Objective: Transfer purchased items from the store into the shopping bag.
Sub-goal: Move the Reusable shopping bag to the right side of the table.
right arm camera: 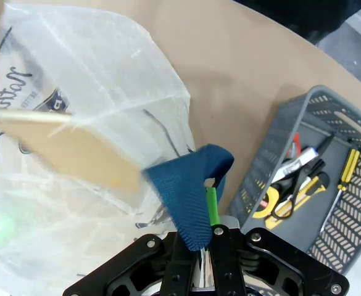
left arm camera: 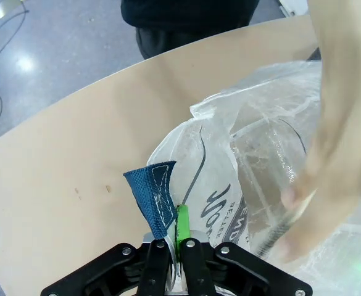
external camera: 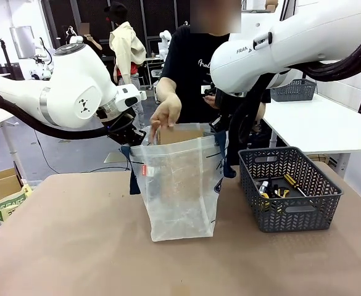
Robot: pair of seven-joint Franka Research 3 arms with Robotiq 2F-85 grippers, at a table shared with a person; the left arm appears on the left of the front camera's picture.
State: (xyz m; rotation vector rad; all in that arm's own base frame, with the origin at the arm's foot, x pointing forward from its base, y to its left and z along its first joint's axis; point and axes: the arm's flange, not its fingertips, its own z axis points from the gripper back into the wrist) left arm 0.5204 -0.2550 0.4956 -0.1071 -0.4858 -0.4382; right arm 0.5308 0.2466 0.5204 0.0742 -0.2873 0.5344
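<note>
Up close, the wrist views show what the front view hides: the left pincer [left arm camera: 171, 240] is pressed together on one navy strap [left arm camera: 154, 197], and the right pincer [right arm camera: 202, 237] pinches the second navy strap [right arm camera: 189, 182]. From the front, the shopping bag [external camera: 180, 191] stands open in the middle of the bench [external camera: 75, 246], between the arms. A person's hand [external camera: 166, 114] holds a flat brown item [external camera: 180, 134] at its mouth. The grey basket [external camera: 291, 216] beside it holds a yellow-handled screwdriver [right arm camera: 350, 162], a marker [right arm camera: 303, 161] and other small tools.
</note>
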